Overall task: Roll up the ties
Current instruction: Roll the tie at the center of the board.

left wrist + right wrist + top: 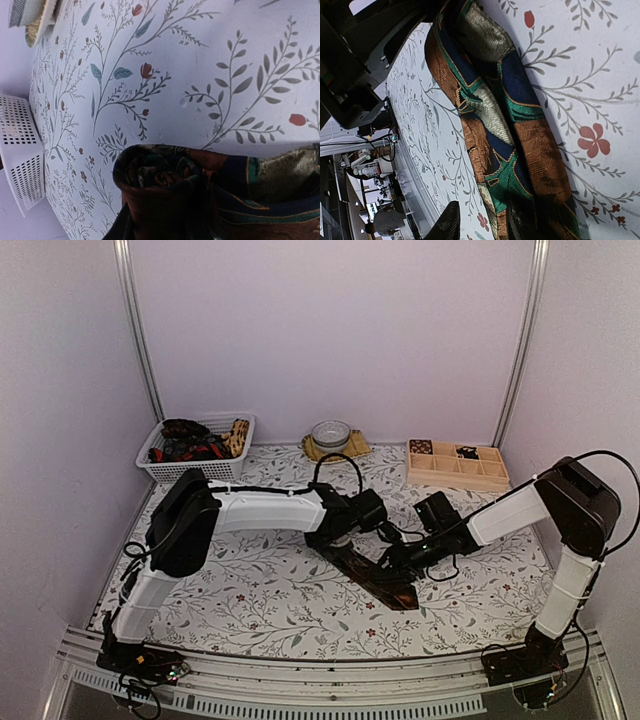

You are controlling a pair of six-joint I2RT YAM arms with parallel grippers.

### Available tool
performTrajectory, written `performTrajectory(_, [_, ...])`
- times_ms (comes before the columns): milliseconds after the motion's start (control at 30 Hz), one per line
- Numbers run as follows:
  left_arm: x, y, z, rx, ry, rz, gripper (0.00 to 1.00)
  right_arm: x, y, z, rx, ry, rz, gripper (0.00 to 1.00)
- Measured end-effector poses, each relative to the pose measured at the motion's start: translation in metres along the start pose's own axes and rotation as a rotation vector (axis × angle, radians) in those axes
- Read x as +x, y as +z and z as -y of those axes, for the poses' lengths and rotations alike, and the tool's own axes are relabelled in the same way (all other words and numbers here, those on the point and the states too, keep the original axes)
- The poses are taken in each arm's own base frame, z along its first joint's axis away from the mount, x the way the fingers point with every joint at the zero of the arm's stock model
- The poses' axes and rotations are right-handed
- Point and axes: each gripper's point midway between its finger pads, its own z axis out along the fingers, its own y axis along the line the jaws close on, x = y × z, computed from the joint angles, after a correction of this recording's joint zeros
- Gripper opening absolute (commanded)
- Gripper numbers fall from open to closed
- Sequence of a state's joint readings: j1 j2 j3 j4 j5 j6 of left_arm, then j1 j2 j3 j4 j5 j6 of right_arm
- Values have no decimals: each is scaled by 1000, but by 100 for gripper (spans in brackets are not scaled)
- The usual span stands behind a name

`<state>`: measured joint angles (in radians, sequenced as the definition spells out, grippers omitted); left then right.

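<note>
Brown-green-navy patterned fabric necktie (378,582) is lying diagonally mid floral tablecloth (250,590) | left gripper (345,540) is pinching its rolled-up end | right gripper (400,562) is sitting spread over the flat stretch, finger (447,222) just beside the fabric

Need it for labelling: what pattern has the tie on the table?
Rust-brown, green, navy and olive patches on the tie; clearest in the right wrist view.

Your left arm (265,510): white link shells, bulky black joint housings. Your right arm (510,512): same build. Thin black cables (336,454) trail from both.
</note>
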<state>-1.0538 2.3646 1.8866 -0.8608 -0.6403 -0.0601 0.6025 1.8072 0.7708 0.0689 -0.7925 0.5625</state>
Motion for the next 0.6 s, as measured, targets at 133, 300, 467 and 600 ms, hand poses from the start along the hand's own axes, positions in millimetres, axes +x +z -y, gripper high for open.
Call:
performTrajectory(133, [1, -1, -1, -11, 5, -5, 22, 0, 1, 2, 1, 3, -2, 32])
performTrajectory(300, [2, -2, 2, -21, 18, -7, 31, 0, 0, 1, 3, 3, -3, 31])
performTrajectory(467, [3, -3, 4, -20, 29, -8, 42, -3, -1, 3, 31, 7, -2, 32])
performTrajectory(600, [4, -3, 6, -15, 35, -11, 47, -8, -2, 6, 66, 0, 8, 32])
